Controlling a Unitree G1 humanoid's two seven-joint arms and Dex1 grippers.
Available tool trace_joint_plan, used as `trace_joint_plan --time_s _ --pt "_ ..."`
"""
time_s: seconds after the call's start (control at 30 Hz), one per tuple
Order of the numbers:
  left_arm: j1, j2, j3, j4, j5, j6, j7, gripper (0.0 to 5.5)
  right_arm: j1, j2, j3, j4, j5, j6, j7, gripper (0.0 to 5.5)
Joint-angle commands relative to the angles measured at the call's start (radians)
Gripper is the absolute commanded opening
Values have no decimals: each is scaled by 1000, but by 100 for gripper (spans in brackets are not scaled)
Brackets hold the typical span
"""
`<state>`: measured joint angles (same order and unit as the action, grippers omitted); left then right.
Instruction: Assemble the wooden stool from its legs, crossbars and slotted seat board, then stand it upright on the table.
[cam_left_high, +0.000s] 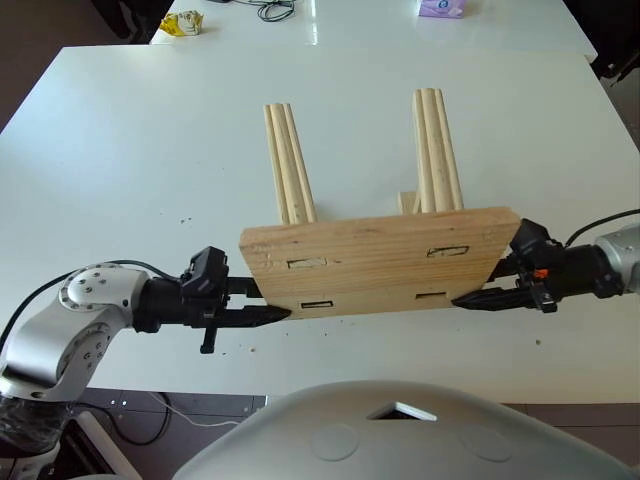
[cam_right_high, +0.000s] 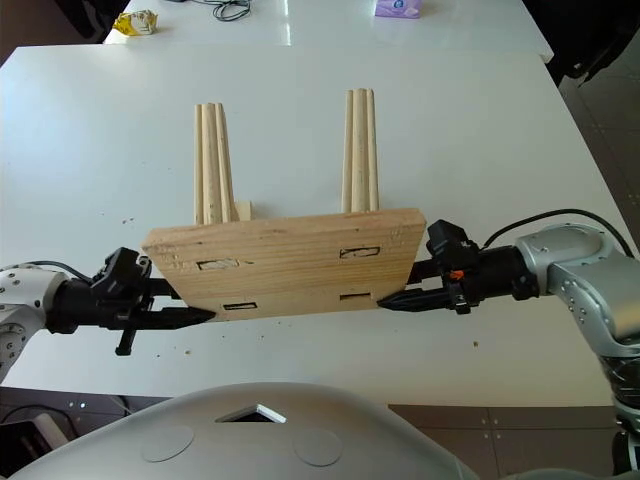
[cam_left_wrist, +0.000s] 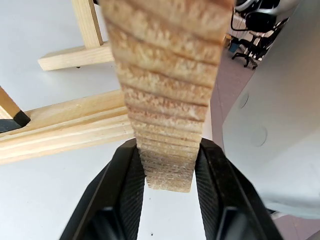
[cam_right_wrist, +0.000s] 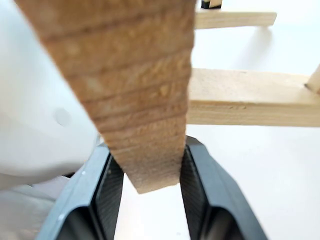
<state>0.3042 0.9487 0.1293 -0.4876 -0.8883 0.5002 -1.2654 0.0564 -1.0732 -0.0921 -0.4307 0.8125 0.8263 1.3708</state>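
The wooden stool is held up on its side near the table's front edge. Its slotted seat board (cam_left_high: 380, 262) faces me, and its two pairs of legs (cam_left_high: 288, 160) (cam_left_high: 437, 150) stretch away over the table. A short crossbar end (cam_left_high: 407, 202) shows beside the right legs. My left gripper (cam_left_high: 268, 303) is shut on the board's left edge. My right gripper (cam_left_high: 483, 283) is shut on its right edge. The left wrist view shows the board's end grain (cam_left_wrist: 165, 100) clamped between black fingers (cam_left_wrist: 122, 190). The right wrist view shows the other end (cam_right_wrist: 130, 100) held the same way, with a leg (cam_right_wrist: 250, 97) behind.
The white table (cam_left_high: 130, 150) is wide and bare around the stool. At its far edge lie a yellow packet (cam_left_high: 182, 22), some cables (cam_left_high: 275, 10) and a purple box (cam_left_high: 440, 8). Small wood crumbs dot the surface near the front edge.
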Motion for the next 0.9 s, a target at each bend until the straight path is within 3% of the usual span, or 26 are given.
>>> trace_joint_plan --time_s 0.03,0.2,0.27,0.4,0.53,0.6,0.9 --pt "-28 -60 18 -145 -453 181 260 133 -57 31 -89 -77 594 240 -259 147" --pt "-27 -52 18 -189 -763 164 449 134 -21 -97 -51 -62 1067 105 -526 147" --pt "-35 -52 7 -207 -868 129 526 134 17 -83 -53 -84 1151 41 -589 147" --pt "-22 -78 -8 -259 -1057 16 703 134 -16 171 -53 -91 1160 -66 -783 147" --pt "-24 -228 -44 -311 -1084 -120 913 134 -100 541 -34 -181 1160 -310 -1236 147" --pt "-39 -287 -55 -336 -1084 -173 1000 134 -142 668 -33 -231 1160 -420 -1434 147" --pt "-129 -461 -78 -310 -1084 -295 1334 134 -267 907 -76 -312 1160 -610 -1850 147"
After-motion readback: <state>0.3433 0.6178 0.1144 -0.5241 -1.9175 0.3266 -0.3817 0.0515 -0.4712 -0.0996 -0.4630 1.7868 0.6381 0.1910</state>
